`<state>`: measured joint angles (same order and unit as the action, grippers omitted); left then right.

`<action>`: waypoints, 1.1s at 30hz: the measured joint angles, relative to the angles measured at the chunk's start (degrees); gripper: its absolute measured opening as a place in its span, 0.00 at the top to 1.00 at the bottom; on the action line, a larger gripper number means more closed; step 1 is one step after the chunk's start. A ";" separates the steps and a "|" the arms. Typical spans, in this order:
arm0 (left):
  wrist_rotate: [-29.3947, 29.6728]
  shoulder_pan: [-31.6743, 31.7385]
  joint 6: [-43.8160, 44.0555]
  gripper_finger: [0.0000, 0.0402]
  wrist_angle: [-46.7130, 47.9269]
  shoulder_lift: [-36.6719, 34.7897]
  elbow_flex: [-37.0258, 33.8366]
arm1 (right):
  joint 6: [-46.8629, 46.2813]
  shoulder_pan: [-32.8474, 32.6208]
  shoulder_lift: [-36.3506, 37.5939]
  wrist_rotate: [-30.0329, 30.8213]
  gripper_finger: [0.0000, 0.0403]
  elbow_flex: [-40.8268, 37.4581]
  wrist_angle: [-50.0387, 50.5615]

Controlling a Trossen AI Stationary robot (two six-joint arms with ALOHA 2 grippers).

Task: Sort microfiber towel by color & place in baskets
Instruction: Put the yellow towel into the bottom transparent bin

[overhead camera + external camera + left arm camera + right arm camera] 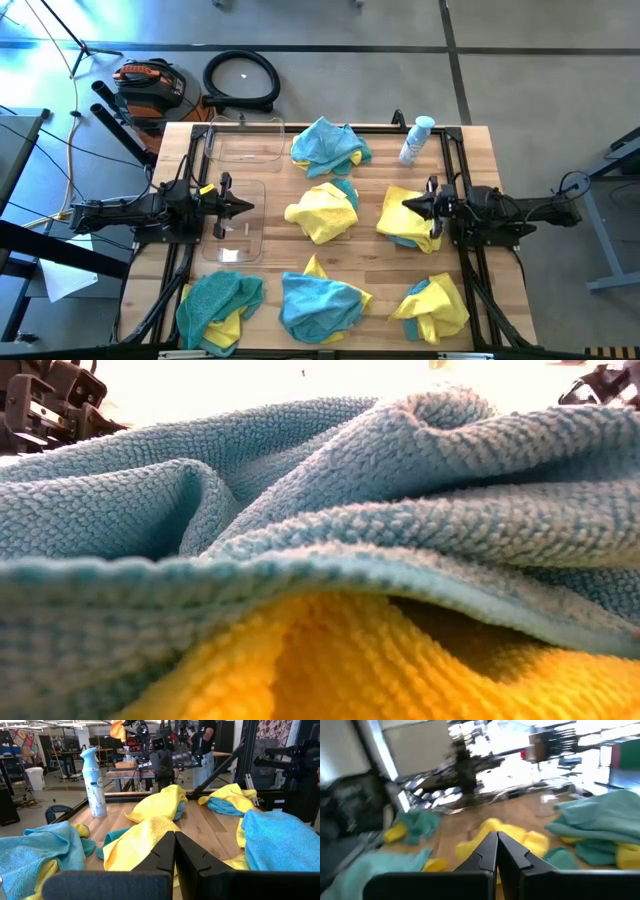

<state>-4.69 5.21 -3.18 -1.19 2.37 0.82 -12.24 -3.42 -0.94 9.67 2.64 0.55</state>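
Observation:
Yellow and teal microfiber towels lie in several crumpled piles on the wooden table: teal [328,145] at the far edge, yellow over teal [322,210] in the middle, yellow [408,218] on the right, and three piles along the near edge [320,305]. Two clear baskets sit on the left, one far [245,143] and one nearer [232,228]. My left gripper [247,207] [175,847] is shut and holds nothing, hovering over the nearer basket and pointing right. My right gripper [405,205] [496,849] is shut and holds nothing, above the right yellow pile and pointing left.
A white-and-blue spray bottle [416,140] [95,782] stands near the far right corner. A black rail frame [455,160] borders the table. In the low view a teal towel [330,490] draped over a yellow one [380,660] blocks nearly everything. Bare wood [370,250] shows between the piles.

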 joint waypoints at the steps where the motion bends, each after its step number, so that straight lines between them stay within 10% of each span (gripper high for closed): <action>1: 0.01 0.00 0.00 1.00 -0.01 -0.01 0.00 | -0.56 -0.02 -0.39 1.22 1.00 0.66 0.22; 10: 0.01 0.00 0.00 1.00 0.00 -0.01 0.00 | 0.70 0.00 -9.53 12.46 1.00 6.79 4.15; 33: 0.00 0.00 0.14 1.00 -0.39 0.00 0.00 | -1.27 0.00 -33.00 17.12 1.00 19.31 7.25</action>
<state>-4.68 5.21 -3.04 -1.58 2.37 0.82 -13.52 -3.42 -33.95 26.79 21.95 7.81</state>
